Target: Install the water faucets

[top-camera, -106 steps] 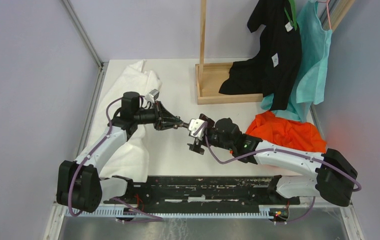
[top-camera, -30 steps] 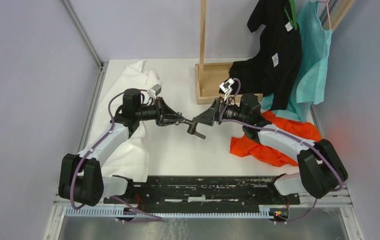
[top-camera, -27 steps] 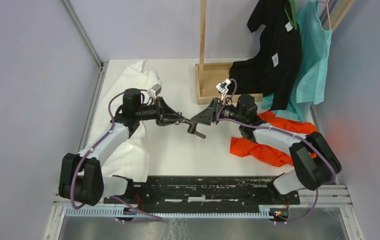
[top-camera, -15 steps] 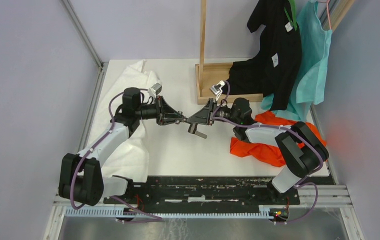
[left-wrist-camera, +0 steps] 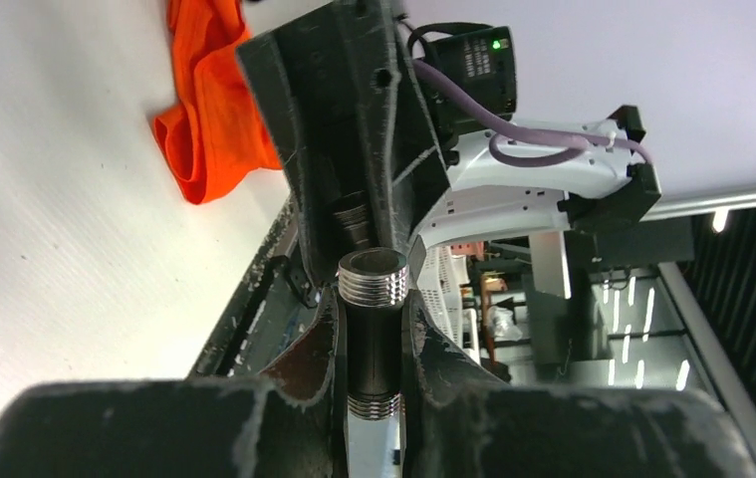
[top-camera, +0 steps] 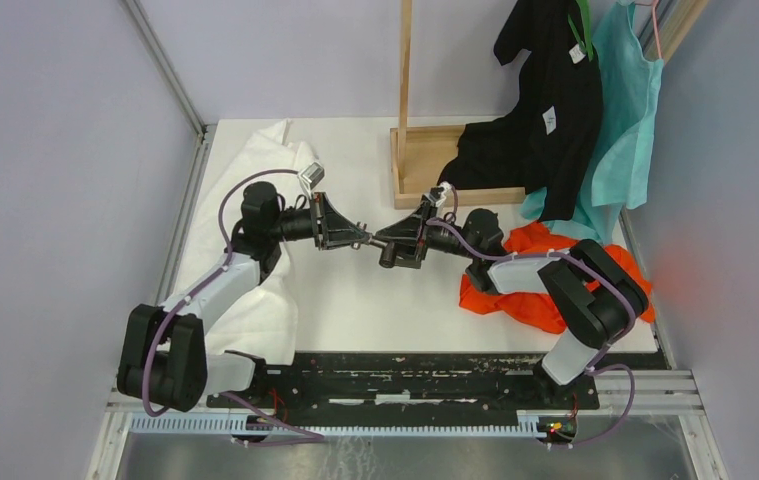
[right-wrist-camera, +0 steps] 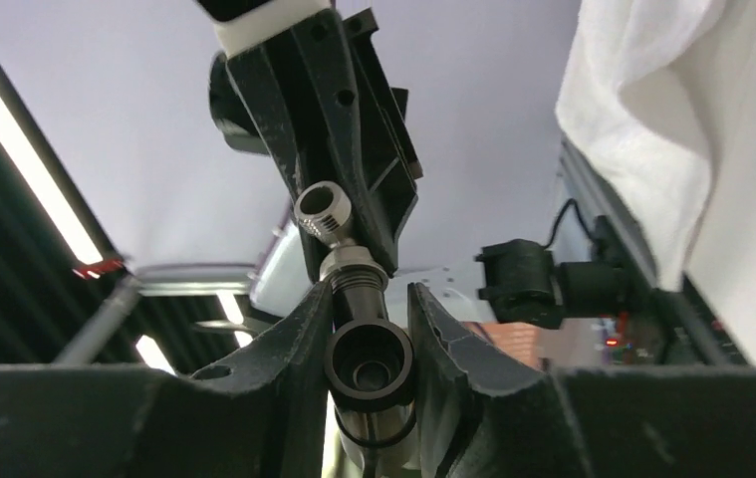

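Two white tags (top-camera: 549, 118) on the black garment (top-camera: 545, 150), print too small to read. Two arms, two grippers, two fittings, all meeting in the air above the middle of the worktop (top-camera: 355, 310). Left gripper (top-camera: 363, 238) clamped tight on the shorter fitting (left-wrist-camera: 374, 334), a dark tube with ribbed grey threads at both ends, gripped across its body, one threaded end poking out past the fingertips. Right gripper (top-camera: 392, 243) closed on the larger fitting (right-wrist-camera: 369, 366), fingers (right-wrist-camera: 294, 339) pressed against either side of its round open end. Fittings end to end between the two grippers, tips facing each other; merely touching or threaded together, impossible to tell. One dark arm of the larger fitting pointing toward the near edge in the top view. On the worktop: one white cloth (top-camera: 265, 165) at far left under the left arm, one orange garment (top-camera: 505, 300) at right under the right arm, one wooden stand (top-camera: 406, 70) at the back. Hung at back right: the one black garment, with one teal garment (top-camera: 625, 120) just beside it
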### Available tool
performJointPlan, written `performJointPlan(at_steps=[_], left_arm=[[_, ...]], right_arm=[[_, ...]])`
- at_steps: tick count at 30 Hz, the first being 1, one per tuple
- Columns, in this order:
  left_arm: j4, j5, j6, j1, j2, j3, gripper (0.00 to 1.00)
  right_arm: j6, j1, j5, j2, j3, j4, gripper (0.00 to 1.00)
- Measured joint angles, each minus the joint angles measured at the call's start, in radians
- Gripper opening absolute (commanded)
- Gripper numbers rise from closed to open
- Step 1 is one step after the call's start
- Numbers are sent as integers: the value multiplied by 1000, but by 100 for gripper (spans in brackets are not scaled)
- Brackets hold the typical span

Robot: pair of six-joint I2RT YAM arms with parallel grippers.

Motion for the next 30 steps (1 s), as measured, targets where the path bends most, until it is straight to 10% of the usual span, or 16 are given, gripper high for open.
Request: performJointPlan(at_steps=[6,11,20,30], left_arm=[[147,4,9,-6,-1,-35,3],[157,-4,11,4,-2,-29,3],[139,-49,-13,4,-1,-28,3],[108,-79,-97,4,44,-8,3]], right_arm=[[210,12,84,-4,-57,61,61],[14,2,150,-245,-51,-351,97],[-642,1,518,-653,242,-1289,100],[-1437,140,585,-794,314,-1538,100]])
